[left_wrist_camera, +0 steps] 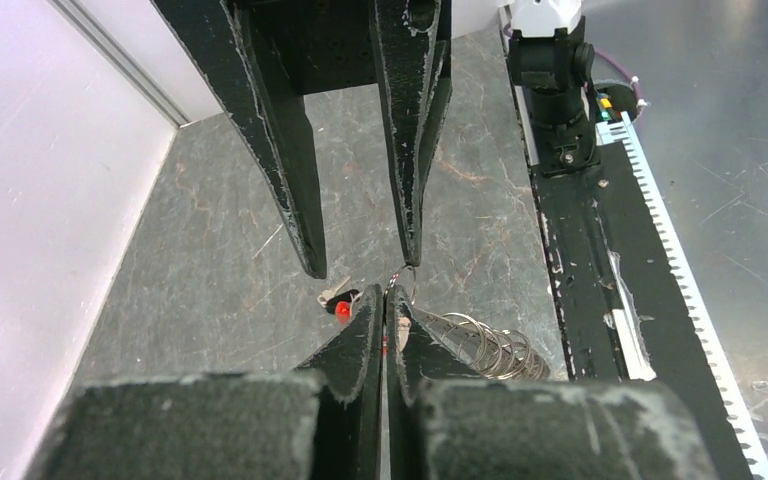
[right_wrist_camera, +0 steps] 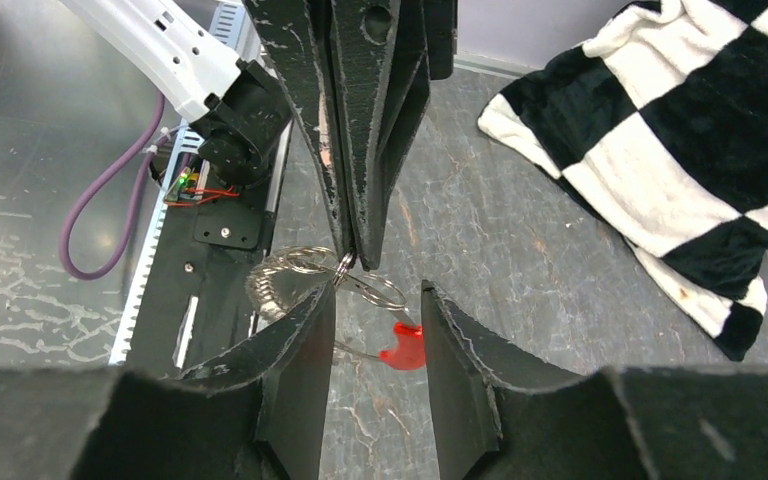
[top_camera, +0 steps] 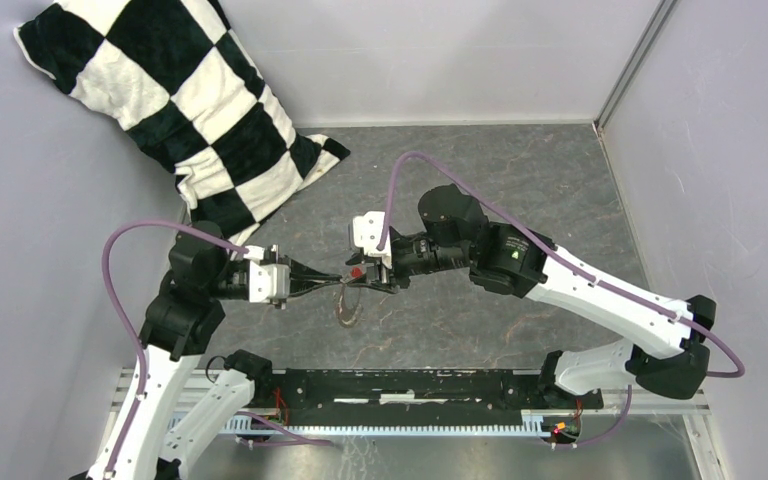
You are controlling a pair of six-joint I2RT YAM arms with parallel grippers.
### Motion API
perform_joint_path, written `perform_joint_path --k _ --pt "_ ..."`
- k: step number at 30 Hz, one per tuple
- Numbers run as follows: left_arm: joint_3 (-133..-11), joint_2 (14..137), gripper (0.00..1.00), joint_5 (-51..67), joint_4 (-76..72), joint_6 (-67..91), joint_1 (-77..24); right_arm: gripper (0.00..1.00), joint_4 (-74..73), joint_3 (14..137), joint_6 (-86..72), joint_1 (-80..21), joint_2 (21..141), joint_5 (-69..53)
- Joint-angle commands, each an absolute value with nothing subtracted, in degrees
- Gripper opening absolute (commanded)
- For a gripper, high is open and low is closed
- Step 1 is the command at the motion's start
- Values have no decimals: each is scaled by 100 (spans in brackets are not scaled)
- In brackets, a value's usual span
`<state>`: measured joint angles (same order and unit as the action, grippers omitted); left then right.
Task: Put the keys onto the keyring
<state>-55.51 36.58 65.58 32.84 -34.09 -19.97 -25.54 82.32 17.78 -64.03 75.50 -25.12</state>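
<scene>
My left gripper [left_wrist_camera: 387, 298] is shut on the thin wire of the keyring [left_wrist_camera: 490, 345], whose bunched silvery loops hang to the right of its tips. A tiny key [left_wrist_camera: 338, 295] with a black head shows just past the left fingertip, beside the red tag [left_wrist_camera: 343, 311]. I cannot tell whether the key is on the ring. My right gripper [right_wrist_camera: 376, 292] faces the left one tip to tip, open. The red tag [right_wrist_camera: 405, 345] hangs between its fingers, against the right one. In the top view both grippers [top_camera: 338, 280] [top_camera: 372, 281] meet above the table, with the keyring [top_camera: 348, 306] dangling below.
A black-and-white checked blanket [top_camera: 190, 110] lies at the back left against the wall. A black rail [top_camera: 410, 385] with the arm bases runs along the near edge. Pale walls close in the left, back and right sides.
</scene>
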Motion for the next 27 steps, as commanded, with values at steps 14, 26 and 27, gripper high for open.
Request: perform_joint_path --k 14,26,27 --pt "-5577 3529 2 6438 2930 -3471 -1995 46 -2634 8525 1189 -6453 7660 -2606" --pt "-5547 3520 2 6398 2936 -3446 -1992 33 -2019 8342 1068 -6459 7484 -2101" --pt "-5546 3523 2 6394 2931 -3441 -1994 30 -1998 8341 1064 -6457 7480 -2105"
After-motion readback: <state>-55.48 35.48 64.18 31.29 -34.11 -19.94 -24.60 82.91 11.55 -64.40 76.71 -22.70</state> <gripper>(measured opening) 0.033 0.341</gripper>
